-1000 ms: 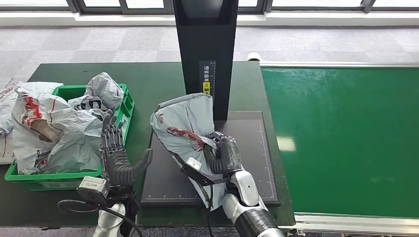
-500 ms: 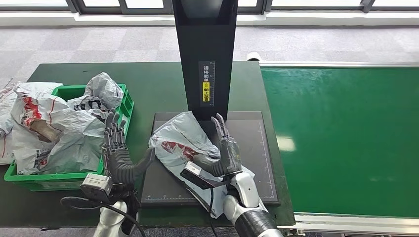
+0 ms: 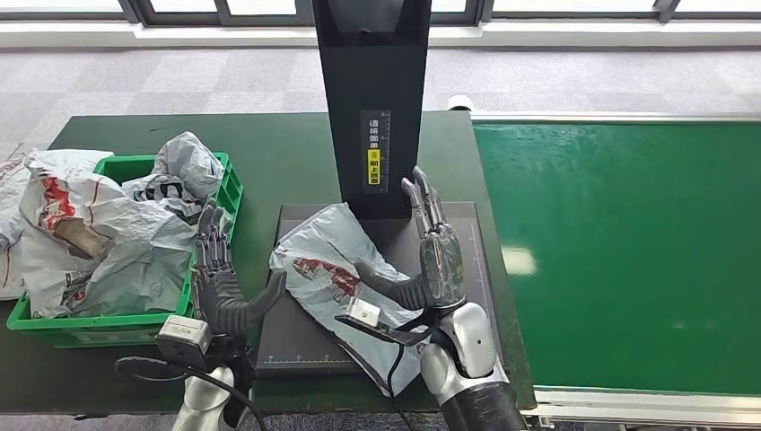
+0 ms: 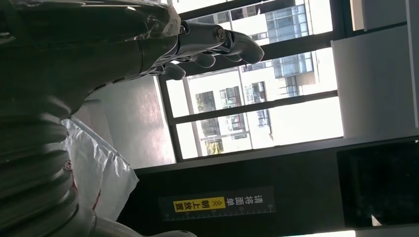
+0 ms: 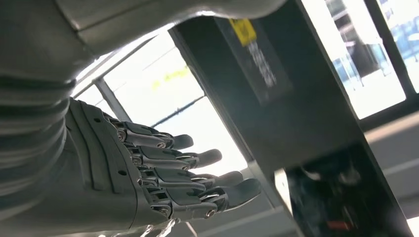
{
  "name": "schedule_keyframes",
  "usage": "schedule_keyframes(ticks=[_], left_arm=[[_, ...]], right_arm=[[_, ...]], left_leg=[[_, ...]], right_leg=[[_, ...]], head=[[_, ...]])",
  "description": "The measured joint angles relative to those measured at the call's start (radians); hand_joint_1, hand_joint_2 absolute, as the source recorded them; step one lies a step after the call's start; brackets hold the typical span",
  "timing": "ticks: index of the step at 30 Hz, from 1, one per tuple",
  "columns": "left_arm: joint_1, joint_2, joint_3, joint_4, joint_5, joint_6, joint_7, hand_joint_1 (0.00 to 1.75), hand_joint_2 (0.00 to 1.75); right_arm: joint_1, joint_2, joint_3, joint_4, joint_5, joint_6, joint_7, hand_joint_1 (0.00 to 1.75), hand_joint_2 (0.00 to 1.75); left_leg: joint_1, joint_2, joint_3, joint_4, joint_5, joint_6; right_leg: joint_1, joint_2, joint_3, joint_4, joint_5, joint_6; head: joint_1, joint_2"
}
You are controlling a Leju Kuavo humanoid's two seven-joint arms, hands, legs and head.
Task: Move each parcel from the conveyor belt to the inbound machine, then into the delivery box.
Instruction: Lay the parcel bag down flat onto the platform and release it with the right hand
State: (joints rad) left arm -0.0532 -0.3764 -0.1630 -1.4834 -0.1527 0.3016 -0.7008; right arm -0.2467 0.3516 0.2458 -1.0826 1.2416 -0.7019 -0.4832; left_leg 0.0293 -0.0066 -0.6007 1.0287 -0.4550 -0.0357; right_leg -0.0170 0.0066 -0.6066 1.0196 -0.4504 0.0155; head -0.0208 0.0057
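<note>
A grey plastic parcel (image 3: 334, 268) with red print lies on the dark scanning plate (image 3: 462, 235) of the inbound machine, at the foot of its black post (image 3: 372, 99). My right hand (image 3: 432, 256) stands just right of the parcel, fingers straight and spread, holding nothing; the right wrist view shows its fingers (image 5: 168, 173) apart beside the post (image 5: 276, 94). My left hand (image 3: 221, 280) is raised left of the plate, open, between the parcel and the green box (image 3: 229, 193). In the left wrist view its fingers (image 4: 212, 42) are spread and a parcel (image 4: 101, 173) lies by the post.
The green delivery box at the left is heaped with several grey parcels (image 3: 99, 233), some spilling over its left side. The green conveyor belt (image 3: 619, 251) runs along the right with nothing on it. Dark green tabletop (image 3: 278, 153) lies behind the plate.
My right hand let go of the parcel, opened and rose to the right of it. The parcel dropped flat onto the plate. My left hand shifted slightly right.
</note>
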Motion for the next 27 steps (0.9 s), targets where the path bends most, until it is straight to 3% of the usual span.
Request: schedule_keyframes(ticks=[7,11,17,23,27], left_arm=[[-0.007,0.001,-0.053,0.004,-0.036,0.033,0.000,0.00,1.75],[-0.012,0.001,-0.066,0.008,-0.044,0.033,0.000,0.00,1.75],[-0.089,-0.002,-0.088,0.145,-0.198,0.084,0.003,0.00,1.75],[-0.297,-0.006,-0.163,0.523,-0.303,0.134,0.120,0.00,1.75],[-0.365,-0.009,-0.219,0.694,-0.299,0.134,0.149,0.00,1.75]], right_arm=[[0.048,-0.013,-0.001,-0.295,0.003,-0.002,-0.025,0.00,0.00],[0.065,-0.017,-0.001,-0.367,-0.009,-0.002,-0.034,0.00,1.75],[0.113,-0.025,-0.037,-0.566,-0.178,-0.003,-0.137,0.00,1.75],[0.157,-0.031,-0.070,-0.743,-0.262,-0.001,-0.152,0.00,1.75],[0.163,-0.032,-0.076,-0.784,-0.272,0.000,-0.153,0.00,1.75]], left_leg=[[0.000,0.001,0.000,0.000,-0.001,0.000],[0.000,0.001,0.000,0.000,-0.001,0.000],[-0.001,0.001,0.001,0.000,0.000,0.000],[-0.001,0.002,0.000,0.000,0.001,0.001],[-0.001,0.005,0.001,0.001,0.001,0.001]], right_leg=[[0.000,0.001,-0.001,0.000,0.000,0.000],[0.000,0.001,-0.001,0.000,0.000,0.000],[-0.001,0.001,0.000,0.000,0.001,0.000],[-0.001,0.001,0.000,0.000,0.003,0.001],[-0.001,0.005,-0.001,0.000,0.005,0.000]], head=[[0.000,0.000],[0.000,0.000],[0.000,0.000],[0.000,0.000],[0.000,0.000]])
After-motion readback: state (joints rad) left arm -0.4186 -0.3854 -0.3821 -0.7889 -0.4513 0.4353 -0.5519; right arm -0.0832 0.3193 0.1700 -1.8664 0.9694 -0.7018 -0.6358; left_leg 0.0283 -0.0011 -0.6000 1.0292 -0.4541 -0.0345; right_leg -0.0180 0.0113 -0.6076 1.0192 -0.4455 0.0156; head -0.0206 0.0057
